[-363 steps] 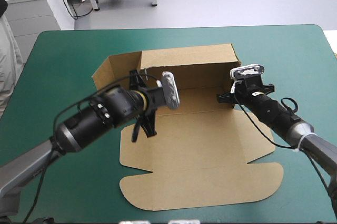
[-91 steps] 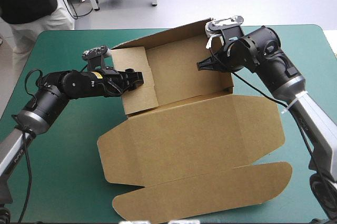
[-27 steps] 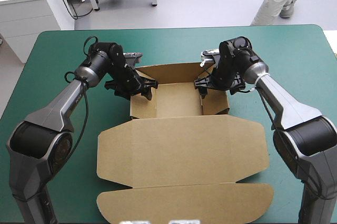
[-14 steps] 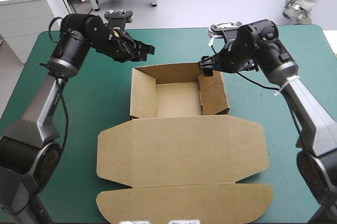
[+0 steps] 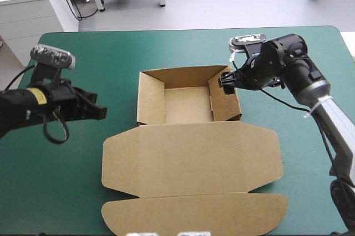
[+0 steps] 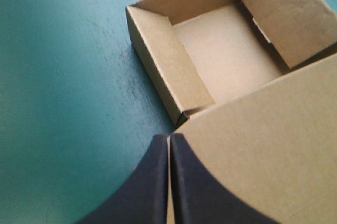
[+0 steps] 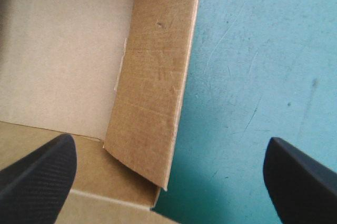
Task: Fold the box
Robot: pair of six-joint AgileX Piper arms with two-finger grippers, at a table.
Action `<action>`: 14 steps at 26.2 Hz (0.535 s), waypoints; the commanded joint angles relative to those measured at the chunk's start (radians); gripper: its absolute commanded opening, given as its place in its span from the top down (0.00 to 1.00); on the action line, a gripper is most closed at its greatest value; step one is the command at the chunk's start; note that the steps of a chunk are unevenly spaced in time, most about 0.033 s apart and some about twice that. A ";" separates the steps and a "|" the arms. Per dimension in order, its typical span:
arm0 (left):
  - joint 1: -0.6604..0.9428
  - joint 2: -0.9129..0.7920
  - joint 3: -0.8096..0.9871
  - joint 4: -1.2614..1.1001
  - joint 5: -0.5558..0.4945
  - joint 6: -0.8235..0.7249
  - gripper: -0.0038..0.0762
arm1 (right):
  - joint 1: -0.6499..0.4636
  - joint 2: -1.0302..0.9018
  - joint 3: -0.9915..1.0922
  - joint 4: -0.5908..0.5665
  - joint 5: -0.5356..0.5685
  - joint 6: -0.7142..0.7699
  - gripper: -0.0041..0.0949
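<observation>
The brown box (image 5: 188, 103) stands in the middle of the table as an open tray with four raised walls. Its lid (image 5: 191, 158) lies flat toward the near edge. My left gripper (image 5: 101, 113) hovers left of the box, apart from it, with its black fingers shut and empty. In the left wrist view the left gripper (image 6: 169, 139) points at the tray's near left corner (image 6: 181, 116). My right gripper (image 5: 224, 80) hangs over the tray's right wall (image 7: 152, 92). The right gripper (image 7: 168, 182) is open, one finger (image 7: 39, 176) over the box, the other over the cover.
The teal-green cover (image 5: 166, 47) lies bare around the box on the far, left and right sides. The lid's rounded flap (image 5: 194, 214) reaches close to the table's near edge.
My left arm has drawn back from the tray's far left corner to the table's left side and its fingers have shut. The right gripper has opened at the right wall.
</observation>
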 commanded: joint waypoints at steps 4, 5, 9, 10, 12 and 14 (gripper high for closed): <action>-0.004 -0.234 0.233 -0.013 0.004 0.002 0.96 | -0.010 0.108 -0.026 0.020 -0.100 0.014 0.07; -0.004 -0.267 0.271 -0.023 -0.014 0.012 0.96 | -0.010 0.133 -0.033 0.020 -0.104 0.014 0.07; -0.004 -0.419 0.451 -0.030 -0.095 0.016 0.96 | -0.010 0.221 -0.079 0.022 -0.078 0.014 0.07; -0.004 -0.443 0.479 -0.030 -0.105 0.016 0.96 | -0.010 0.234 -0.086 0.022 -0.073 0.014 0.07; -0.004 -0.500 0.544 -0.030 -0.129 0.019 0.96 | -0.010 0.256 -0.101 0.036 -0.066 0.009 0.07; -0.004 -0.550 0.595 -0.030 -0.148 0.019 0.96 | -0.010 0.266 -0.104 0.054 -0.061 0.000 0.07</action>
